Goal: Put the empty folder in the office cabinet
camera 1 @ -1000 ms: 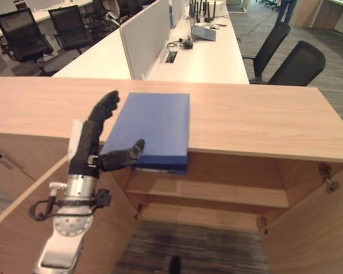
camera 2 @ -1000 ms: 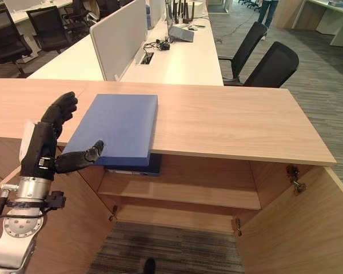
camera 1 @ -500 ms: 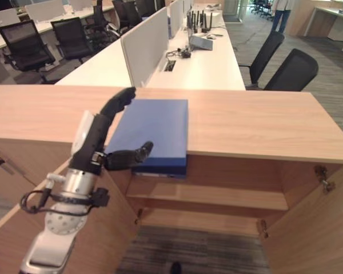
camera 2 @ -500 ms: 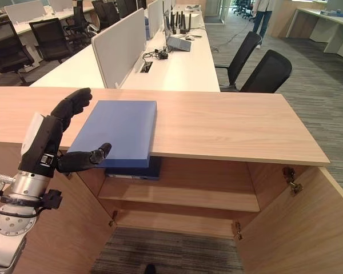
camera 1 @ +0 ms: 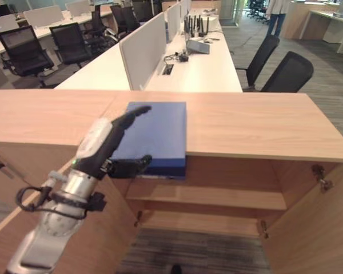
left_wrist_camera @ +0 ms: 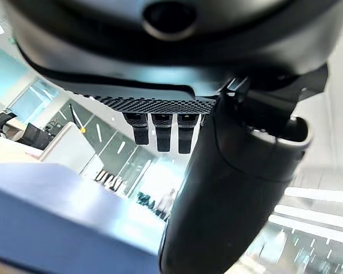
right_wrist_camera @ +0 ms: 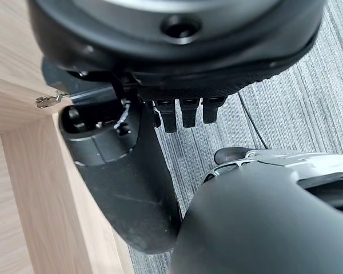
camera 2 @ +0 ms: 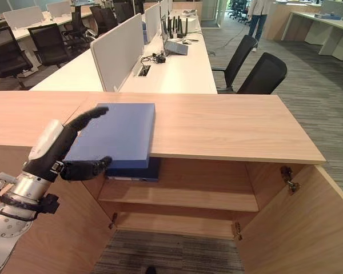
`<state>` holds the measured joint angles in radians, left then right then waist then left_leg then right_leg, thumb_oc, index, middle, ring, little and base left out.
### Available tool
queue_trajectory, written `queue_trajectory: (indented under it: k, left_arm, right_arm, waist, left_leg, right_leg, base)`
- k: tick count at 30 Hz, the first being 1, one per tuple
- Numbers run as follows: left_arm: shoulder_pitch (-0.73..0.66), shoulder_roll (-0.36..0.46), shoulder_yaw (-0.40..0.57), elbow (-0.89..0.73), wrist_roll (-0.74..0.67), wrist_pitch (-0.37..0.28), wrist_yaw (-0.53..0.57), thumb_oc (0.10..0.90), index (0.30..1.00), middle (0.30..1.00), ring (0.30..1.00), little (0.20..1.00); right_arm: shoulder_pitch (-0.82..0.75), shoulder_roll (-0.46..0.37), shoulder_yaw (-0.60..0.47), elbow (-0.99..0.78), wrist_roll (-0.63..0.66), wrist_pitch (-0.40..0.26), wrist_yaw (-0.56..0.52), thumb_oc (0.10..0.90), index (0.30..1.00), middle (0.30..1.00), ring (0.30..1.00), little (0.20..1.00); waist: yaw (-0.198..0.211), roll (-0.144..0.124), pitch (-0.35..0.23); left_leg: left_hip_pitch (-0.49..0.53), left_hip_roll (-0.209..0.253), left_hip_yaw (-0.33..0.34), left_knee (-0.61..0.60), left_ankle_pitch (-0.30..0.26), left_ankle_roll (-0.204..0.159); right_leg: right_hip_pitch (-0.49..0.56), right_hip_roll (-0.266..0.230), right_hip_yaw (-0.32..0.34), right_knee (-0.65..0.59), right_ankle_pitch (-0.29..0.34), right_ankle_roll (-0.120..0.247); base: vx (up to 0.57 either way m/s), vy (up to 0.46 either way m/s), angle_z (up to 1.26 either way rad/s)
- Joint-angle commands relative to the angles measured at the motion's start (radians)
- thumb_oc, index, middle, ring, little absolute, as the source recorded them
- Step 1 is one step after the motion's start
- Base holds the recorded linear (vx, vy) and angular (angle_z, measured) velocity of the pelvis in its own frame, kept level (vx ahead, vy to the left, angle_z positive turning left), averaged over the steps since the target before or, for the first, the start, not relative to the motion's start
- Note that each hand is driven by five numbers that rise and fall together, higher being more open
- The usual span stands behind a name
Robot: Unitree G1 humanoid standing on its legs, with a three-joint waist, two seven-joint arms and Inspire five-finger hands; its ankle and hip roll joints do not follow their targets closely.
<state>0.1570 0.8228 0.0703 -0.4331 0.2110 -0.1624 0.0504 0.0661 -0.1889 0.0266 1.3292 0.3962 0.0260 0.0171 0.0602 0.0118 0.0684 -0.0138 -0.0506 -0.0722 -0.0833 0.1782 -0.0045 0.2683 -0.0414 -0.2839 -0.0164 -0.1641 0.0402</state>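
The office cabinet (camera 2: 217,188) stands open beside the left hand (camera 2: 60,149), a dark blue folder on its shelf (camera 2: 183,200); the blue folder (camera 2: 117,134) lies on the worktop (camera 2: 228,123), overhanging its edge, between the hand's straight fingers above and thumb below; the right hand (right_wrist_camera: 126,171) hangs relaxed near a door (right_wrist_camera: 23,188).

Left hand (left_wrist_camera: 228,188), fingers (left_wrist_camera: 162,132) straight, above the blue folder (left_wrist_camera: 57,217).

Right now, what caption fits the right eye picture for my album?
Robot's open left hand reaches for the blue folder overhanging the open cabinet top.
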Motion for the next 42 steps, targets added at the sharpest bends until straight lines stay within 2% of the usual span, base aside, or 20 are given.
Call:
queue_trajectory:
  k: [1, 7, 29, 31, 40, 42]
  left_arm:
    - [-0.079, 0.048, 0.064, -0.049, 0.074, -0.056, 0.049, 0.800, 0.900, 0.900, 0.900, 0.900]
    - [-0.072, 0.065, 0.048, -0.012, 0.196, -0.054, 0.060, 0.800, 0.900, 0.900, 0.900, 0.900]
    - [-0.061, 0.027, 0.005, 0.102, 0.375, -0.011, 0.094, 0.800, 0.900, 0.900, 0.900, 0.900]
    - [-0.076, 0.022, 0.003, 0.127, 0.434, -0.004, 0.133, 0.800, 0.900, 0.900, 0.900, 0.900]
    - [-0.116, -0.003, -0.035, 0.212, 0.532, 0.015, 0.243, 0.800, 0.900, 0.900, 0.900, 0.900]
    - [-0.124, -0.016, -0.036, 0.247, 0.571, 0.033, 0.296, 0.800, 0.900, 0.900, 0.900, 0.900]
  right_arm:
    - [-0.030, -0.007, 0.044, -0.021, -0.006, -0.007, 0.005, 0.800, 0.900, 0.900, 0.900, 0.900]
    - [-0.029, -0.013, 0.038, -0.029, 0.008, -0.014, -0.003, 0.800, 0.900, 0.900, 0.900, 0.900]
    - [-0.016, -0.025, -0.022, -0.017, 0.097, -0.007, -0.013, 0.800, 0.900, 0.900, 0.900, 0.900]
    - [-0.018, -0.025, -0.044, -0.011, 0.143, -0.012, -0.017, 0.800, 0.900, 0.900, 0.900, 0.900]
    - [-0.020, -0.029, -0.074, 0.011, 0.198, -0.018, -0.041, 0.800, 0.900, 0.900, 0.900, 0.900]
    - [-0.023, -0.028, -0.077, 0.021, 0.207, -0.023, -0.050, 0.800, 0.900, 0.900, 0.900, 0.900]
  waist:
    - [-0.008, -0.027, -0.011]
    - [-0.013, -0.030, -0.013]
    - [-0.028, -0.032, -0.013]
    - [-0.031, -0.034, -0.015]
    - [-0.038, -0.034, -0.021]
    - [-0.039, -0.035, -0.022]
  left_leg:
    - [0.065, 0.021, -0.005, -0.004, -0.180, -0.040]
    - [0.065, 0.024, 0.000, -0.004, -0.182, -0.038]
    - [0.077, 0.029, 0.019, -0.004, -0.190, -0.037]
    - [0.078, 0.032, 0.023, -0.004, -0.192, -0.038]
    - [0.079, 0.034, 0.030, -0.004, -0.195, -0.039]
    - [0.080, 0.034, 0.031, -0.004, -0.196, -0.038]
  right_leg:
    - [-0.047, -0.023, -0.008, -0.071, 0.082, 0.042]
    - [-0.051, -0.023, 0.001, -0.071, 0.083, 0.042]
    - [-0.047, -0.020, 0.022, -0.071, 0.082, 0.041]
    - [-0.048, -0.019, 0.026, -0.071, 0.082, 0.042]
    - [-0.048, -0.020, 0.031, -0.071, 0.084, 0.041]
    - [-0.048, -0.020, 0.033, -0.071, 0.084, 0.041]
  base:
    - [0.00, 0.000, 0.00]
    - [0.00, 0.000, -0.01]
    - [0.00, -0.001, -0.04]
    - [0.00, 0.000, 0.00]
    - [0.00, 0.000, -0.02]
    - [0.00, 0.003, -0.04]
